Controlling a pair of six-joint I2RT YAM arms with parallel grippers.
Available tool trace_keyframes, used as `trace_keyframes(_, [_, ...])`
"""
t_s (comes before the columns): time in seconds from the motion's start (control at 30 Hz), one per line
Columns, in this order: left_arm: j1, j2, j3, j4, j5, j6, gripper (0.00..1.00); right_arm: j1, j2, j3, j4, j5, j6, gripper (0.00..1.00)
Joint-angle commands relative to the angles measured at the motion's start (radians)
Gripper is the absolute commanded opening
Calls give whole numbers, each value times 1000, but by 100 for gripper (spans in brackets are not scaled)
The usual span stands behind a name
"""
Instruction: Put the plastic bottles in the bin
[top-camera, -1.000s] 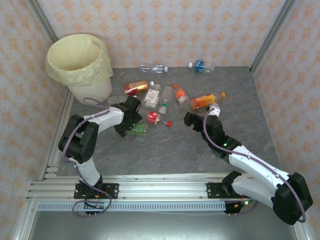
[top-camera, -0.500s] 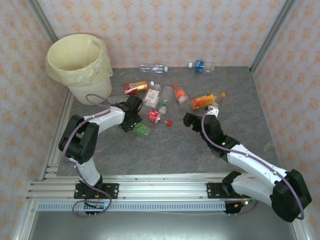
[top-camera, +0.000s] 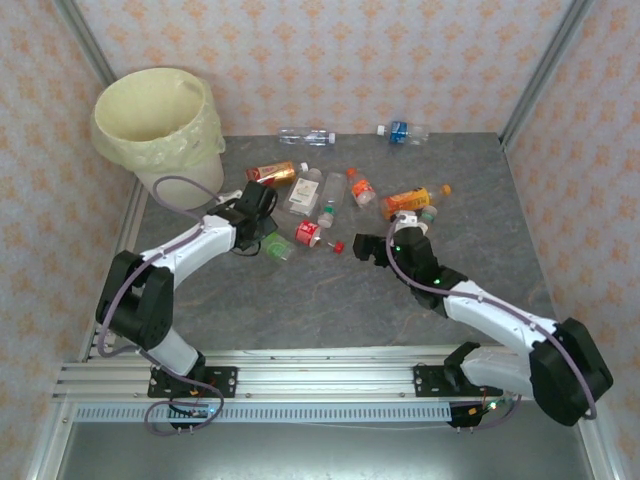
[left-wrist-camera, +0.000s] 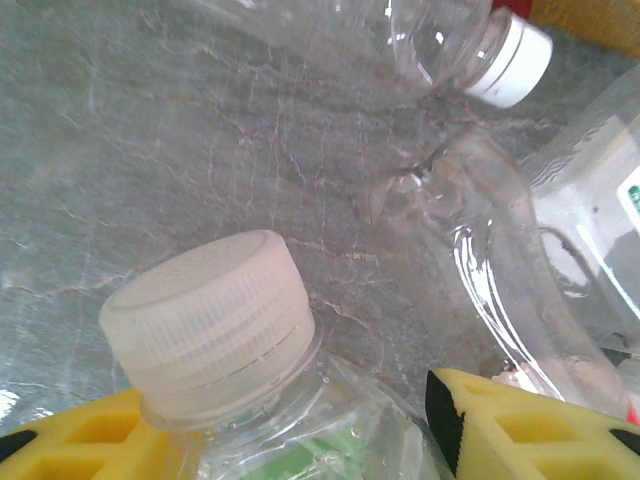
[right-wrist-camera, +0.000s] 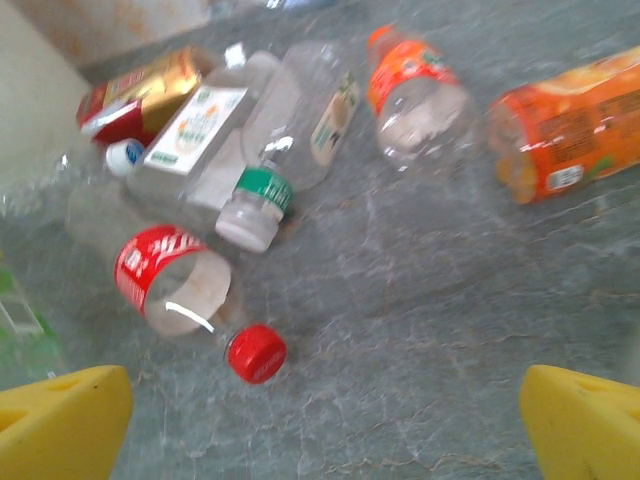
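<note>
Overhead, the large round cream-white bin (top-camera: 185, 175), lined with a pale yellow bag (top-camera: 205, 125), stands at the far left corner of the grey stone-patterned table (top-camera: 330, 300). The scattered plastic bottles (top-camera: 330, 195) lie to its right. The left gripper (top-camera: 266, 238) sits among them. Its wrist camera shows yellow fingers (left-wrist-camera: 60, 440) clamped on a clear, pale-capped bottle (left-wrist-camera: 215, 330). The right gripper (right-wrist-camera: 320, 430), jaws wide apart, faces a red-capped, red-labelled bottle (right-wrist-camera: 175, 285).

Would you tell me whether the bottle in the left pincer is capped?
Capped: a whitish ribbed cap sits on the neck of the clear bottle.
</note>
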Motion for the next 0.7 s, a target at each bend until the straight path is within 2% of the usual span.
trace_keyframes(0.0, [20,-63,10,-54,-71,38,55,-3,53,52,35,-113,-92,99])
trace_keyframes(0.17, [40,-143,21,-65,-71,56,55,7,142,65,74,-158,-122,99])
trace_keyframes(0.27, [63,-188,39,-51,-15,95,55,16,185,94,55,-159,-125,99])
trace_keyframes(0.43, [90,-241,163,-82,7,197,54,26,207,124,39,-126,-92,99])
trace_keyframes(0.57, [97,-255,325,-158,-157,280,52,26,202,141,45,-96,-44,99])
trace_keyframes(0.67, [101,-268,396,-139,-250,340,52,26,201,153,56,-82,-13,99])
